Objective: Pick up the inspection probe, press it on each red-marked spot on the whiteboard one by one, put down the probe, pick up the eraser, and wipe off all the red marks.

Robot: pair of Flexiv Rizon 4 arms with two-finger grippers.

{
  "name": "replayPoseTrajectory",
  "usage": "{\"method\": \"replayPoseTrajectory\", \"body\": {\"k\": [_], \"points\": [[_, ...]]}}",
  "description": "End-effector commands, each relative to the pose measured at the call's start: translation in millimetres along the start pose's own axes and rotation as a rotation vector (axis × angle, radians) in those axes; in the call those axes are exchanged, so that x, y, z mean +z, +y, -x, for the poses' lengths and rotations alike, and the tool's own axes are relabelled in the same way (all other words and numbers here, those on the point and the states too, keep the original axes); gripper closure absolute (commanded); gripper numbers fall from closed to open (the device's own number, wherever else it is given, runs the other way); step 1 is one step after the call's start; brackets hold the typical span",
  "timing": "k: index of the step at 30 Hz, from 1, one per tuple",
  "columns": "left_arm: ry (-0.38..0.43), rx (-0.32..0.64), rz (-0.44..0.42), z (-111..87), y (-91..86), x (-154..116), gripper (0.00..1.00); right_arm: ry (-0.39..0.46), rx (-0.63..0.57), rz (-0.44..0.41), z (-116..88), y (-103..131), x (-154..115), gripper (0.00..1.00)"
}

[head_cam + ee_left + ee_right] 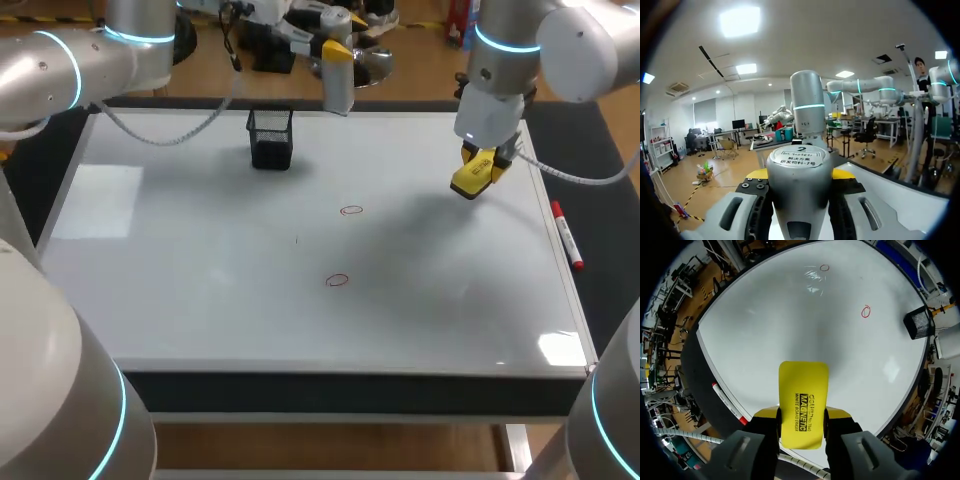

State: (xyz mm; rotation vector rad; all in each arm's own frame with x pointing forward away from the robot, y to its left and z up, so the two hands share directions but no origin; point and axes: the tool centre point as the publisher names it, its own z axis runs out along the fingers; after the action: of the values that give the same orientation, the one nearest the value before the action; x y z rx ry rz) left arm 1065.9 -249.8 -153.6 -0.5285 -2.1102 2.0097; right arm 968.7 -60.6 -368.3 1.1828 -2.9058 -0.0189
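My left gripper (337,50) is raised over the whiteboard's far edge, shut on the grey cylindrical inspection probe (338,88). In the left wrist view the probe (807,110) stands out between the yellow tips of the left gripper (800,175). Above the board's right part, my right gripper (478,165) is shut on the yellow eraser (470,178). The eraser (802,410) sits between both fingers of the right gripper (801,415), clear of the surface. Two red circle marks (351,210) (337,280) lie near the middle of the whiteboard (200,290); the right wrist view also has both marks (866,311) (824,268) ahead of the eraser.
A black mesh holder (271,138) stands at the board's far side, left of the probe; in the right wrist view the holder (919,323) is near the board's edge. A red-capped marker (566,235) lies along the right rim.
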Motion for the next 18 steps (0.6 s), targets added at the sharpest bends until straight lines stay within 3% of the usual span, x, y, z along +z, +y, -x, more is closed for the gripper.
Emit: {"method": "replayPoseTrajectory", "body": {"k": [1, 18], "points": [[0.153, 0.001, 0.005, 9.3, 0.7, -9, 1.0, 0.004, -0.001, -0.002, 0, -1, -1, 1.0], [0.162, -0.017, 0.0, 24.5, 13.7, -31, 1.0, 0.004, -0.001, -0.002, 0, -1, -1, 1.0]]}}
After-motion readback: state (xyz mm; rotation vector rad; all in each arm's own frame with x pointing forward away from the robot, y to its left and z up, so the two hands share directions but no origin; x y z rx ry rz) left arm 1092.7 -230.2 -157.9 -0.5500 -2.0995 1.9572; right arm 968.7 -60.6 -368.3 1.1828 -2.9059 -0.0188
